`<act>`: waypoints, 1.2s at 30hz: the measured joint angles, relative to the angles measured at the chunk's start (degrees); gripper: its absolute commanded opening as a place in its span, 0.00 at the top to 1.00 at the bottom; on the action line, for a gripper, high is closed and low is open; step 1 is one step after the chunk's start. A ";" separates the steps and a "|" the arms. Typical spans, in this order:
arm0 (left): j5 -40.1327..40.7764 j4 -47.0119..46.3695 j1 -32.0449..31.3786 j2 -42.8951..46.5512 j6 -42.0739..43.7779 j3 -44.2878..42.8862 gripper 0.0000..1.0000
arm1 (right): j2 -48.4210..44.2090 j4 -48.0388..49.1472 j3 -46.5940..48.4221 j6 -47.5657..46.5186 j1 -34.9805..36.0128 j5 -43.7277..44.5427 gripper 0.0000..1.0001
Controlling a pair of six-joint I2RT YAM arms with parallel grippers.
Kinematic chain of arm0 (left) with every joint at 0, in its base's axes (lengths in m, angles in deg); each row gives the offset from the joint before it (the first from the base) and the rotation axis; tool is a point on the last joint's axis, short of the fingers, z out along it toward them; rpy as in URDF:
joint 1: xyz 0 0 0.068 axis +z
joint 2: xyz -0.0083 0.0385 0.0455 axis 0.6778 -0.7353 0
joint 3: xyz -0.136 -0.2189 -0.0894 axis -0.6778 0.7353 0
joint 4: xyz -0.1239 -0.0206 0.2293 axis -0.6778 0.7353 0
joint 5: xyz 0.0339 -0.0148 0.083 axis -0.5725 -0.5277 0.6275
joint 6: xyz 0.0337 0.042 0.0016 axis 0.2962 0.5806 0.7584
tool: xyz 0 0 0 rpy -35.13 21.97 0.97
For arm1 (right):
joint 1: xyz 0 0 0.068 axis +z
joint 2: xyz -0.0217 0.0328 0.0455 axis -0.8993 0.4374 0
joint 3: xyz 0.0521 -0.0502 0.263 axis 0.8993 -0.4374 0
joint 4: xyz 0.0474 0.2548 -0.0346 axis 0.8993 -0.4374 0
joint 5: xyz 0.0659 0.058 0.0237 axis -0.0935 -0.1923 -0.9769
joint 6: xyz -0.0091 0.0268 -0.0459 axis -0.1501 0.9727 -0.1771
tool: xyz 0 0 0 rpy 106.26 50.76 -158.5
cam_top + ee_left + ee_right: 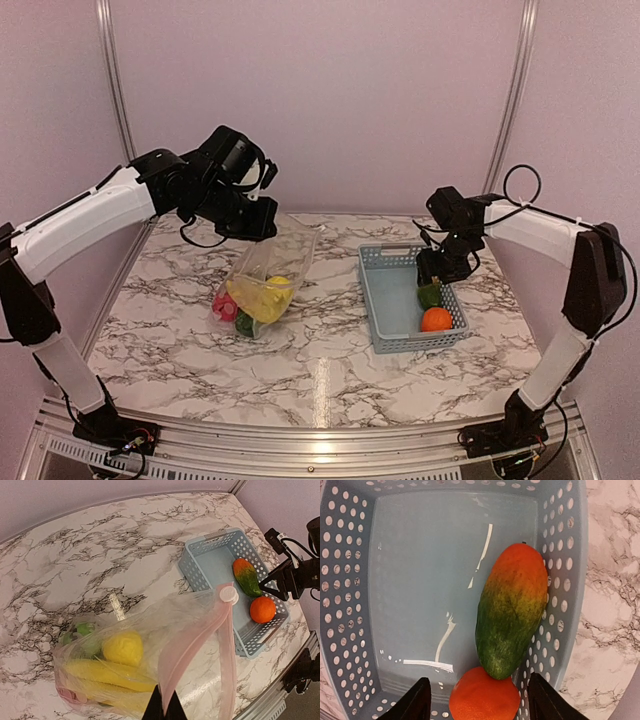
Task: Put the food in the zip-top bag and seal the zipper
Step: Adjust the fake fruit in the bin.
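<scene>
While most of the food already sits inside the zip-top bag (pixel 262 285), the job looks a little over halfway done, because two pieces are outside it and the mouth is unsealed. Seen from above, a marble-patterned table (pixel 320 370) holds the clear bag at centre left and a grey-blue slotted basket (pixel 385 300) at centre right, the two well apart. The left gripper (pixel 162 707) is clenched on the bag's mouth edge and lifts that end, so the bag slopes down to the table with its load gathered at the low end. Through the plastic show a round yellow fruit (pixel 122 647), long yellow bananas (pixel 102 672), a green piece (pixel 82 632) and something pink (pixel 67 695) at the bottom corner. The zipper (pixel 207 627), a pale pink strip, is parted into two tracks that spread away from each other, so the mouth is open. The right gripper (pixel 480 700) hangs just above the basket's near right corner with its fingers spread and grasping nothing. Directly beneath it lie an orange (pixel 485 695) and a long green-and-orange fruit (pixel 512 607), touching each other against the basket wall. In my judgement, both of these need carrying across and dropping into the bag, and then the zipper needs pressing shut along its whole length.
</scene>
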 measured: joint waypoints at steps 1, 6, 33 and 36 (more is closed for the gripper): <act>-0.04 -0.22 0.00 0.13 -0.11 0.28 1.00 | 0.83 0.11 0.26 -0.07 -0.07 0.31 0.37; -1.20 -1.81 0.00 1.88 -0.74 2.80 1.00 | 4.55 0.68 1.57 -0.81 -0.07 1.64 0.36; -3.80 -9.99 0.00 8.15 -3.21 11.08 1.00 | 14.67 3.39 4.33 -1.25 5.55 6.45 0.37; -4.17 -10.12 0.00 8.15 -3.26 11.08 1.00 | 14.60 2.27 7.43 -1.01 7.65 5.86 0.34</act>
